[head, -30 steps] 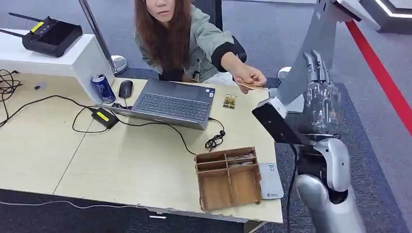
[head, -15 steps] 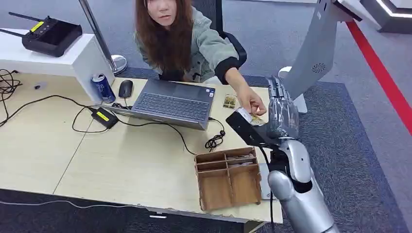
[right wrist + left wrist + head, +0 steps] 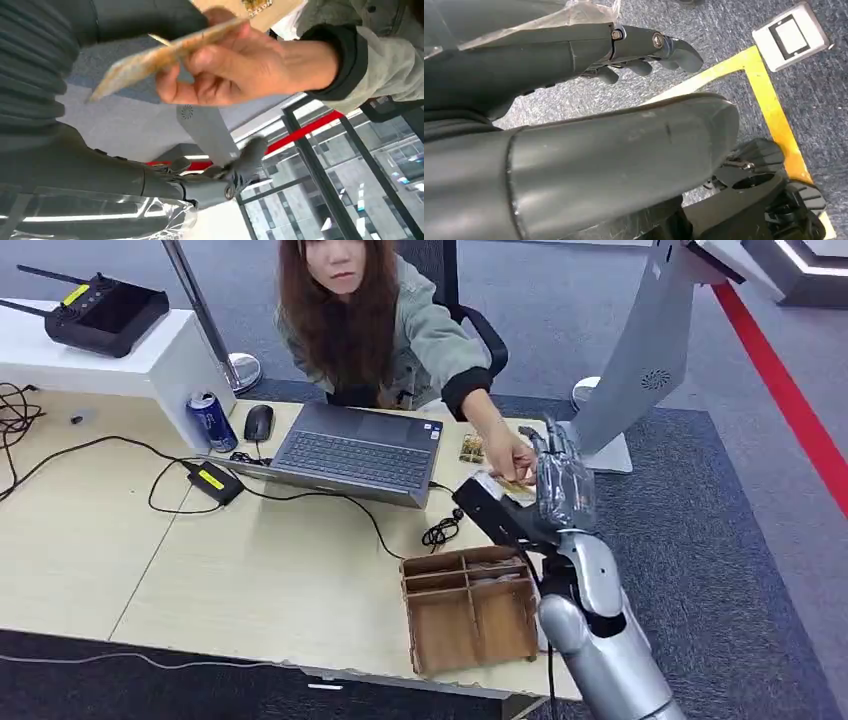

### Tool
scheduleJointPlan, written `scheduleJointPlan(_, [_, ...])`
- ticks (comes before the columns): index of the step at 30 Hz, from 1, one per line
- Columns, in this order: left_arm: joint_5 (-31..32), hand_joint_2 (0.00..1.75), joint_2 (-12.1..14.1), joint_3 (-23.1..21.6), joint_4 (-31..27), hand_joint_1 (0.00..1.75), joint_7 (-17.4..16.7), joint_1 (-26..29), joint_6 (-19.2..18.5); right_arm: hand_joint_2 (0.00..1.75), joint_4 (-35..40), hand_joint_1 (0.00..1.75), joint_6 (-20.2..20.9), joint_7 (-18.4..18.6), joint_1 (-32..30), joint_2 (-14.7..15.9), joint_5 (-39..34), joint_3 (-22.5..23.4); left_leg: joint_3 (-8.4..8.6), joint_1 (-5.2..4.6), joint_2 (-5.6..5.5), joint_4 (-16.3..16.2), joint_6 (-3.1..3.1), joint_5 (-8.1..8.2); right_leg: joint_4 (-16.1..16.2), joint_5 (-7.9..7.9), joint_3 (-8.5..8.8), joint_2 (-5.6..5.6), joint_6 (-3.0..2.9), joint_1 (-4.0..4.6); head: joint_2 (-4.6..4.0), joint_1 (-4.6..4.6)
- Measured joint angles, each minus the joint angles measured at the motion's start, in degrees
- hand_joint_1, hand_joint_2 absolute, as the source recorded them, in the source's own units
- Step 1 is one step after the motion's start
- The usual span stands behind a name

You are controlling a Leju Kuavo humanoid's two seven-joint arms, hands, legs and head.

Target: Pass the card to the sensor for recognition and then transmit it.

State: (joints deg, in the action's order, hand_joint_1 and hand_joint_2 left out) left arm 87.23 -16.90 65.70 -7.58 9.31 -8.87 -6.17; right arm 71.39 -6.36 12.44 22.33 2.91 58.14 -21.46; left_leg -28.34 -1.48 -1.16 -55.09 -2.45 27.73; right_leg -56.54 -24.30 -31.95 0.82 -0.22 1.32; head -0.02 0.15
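Tan and thin, the flat paper-like card is pinched in the person's bare hand, which reaches out over the pale wooden desk. The card is not in the robot's hold yet.

The robot's silver right hand is raised just beside the person's hand, at the desk's far right corner. Its dark fingers are spread apart and hold nothing. The card lies just in front of this hand's palm, between the thick thumb side and the fingers. Its long side points from the person's hand toward the robot's wrist, and I cannot tell if it touches the hand.

The robot's left hand hangs low over the grey carpet, fingers a little curled around nothing. So the right hand is much nearer. I think it needs only to close its fingers on the card.
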Motion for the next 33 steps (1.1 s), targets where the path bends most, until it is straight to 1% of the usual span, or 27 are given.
scheduleJointPlan(17, [-0.07,0.0,0.0,0.0,0.0,0.0,-0.17,0.04,0.24,1.75,-0.29,1.75,-0.02,0.17,-0.01,-0.22,-0.35,-0.17,0.0,0.0,0.0,0.0,0.0,0.0,0.0,0.0,0.0,0.0,0.0,0.0,0.0,0.0])
scheduleJointPlan(23, [-0.2,0.0,0.0,0.02,0.0,0.0,-0.48,0.03,0.33,1.75,-0.04,1.75,-1.23,0.46,-0.3,-0.26,-3.0,-0.2,0.03,0.0,0.0,-0.01,0.0,0.0,0.0,0.0,0.01,0.0,0.0,0.0,0.0,0.02])
scheduleJointPlan(28, [-0.83,0.0,0.0,0.13,0.0,0.0,-0.46,0.05,0.7,1.75,4.76,1.75,-1.84,0.09,-3.0,0.19,-5.31,-0.2,0.04,0.0,0.01,-0.01,0.0,0.0,0.0,0.0,-0.01,0.01,0.0,0.0,0.0,0.0])
scheduleJointPlan(31, [-1.6,0.0,0.0,0.28,0.0,0.0,-0.39,0.12,0.88,1.75,9.27,1.75,-1.86,0.13,-5.79,1.33,-7.24,0.31,0.04,-0.01,0.0,-0.01,0.0,0.01,0.02,-0.01,-0.03,0.0,0.0,0.0,0.0,0.02])
scheduleJointPlan(33, [-2.27,0.0,0.0,0.59,0.0,0.0,-0.33,0.13,1.01,1.75,12.52,1.75,-1.7,-0.11,-8.35,2.47,-8.46,1.51,0.03,-0.02,0.0,-0.01,-0.01,0.02,0.04,-0.01,-0.02,0.01,0.0,0.0,0.02,0.02])
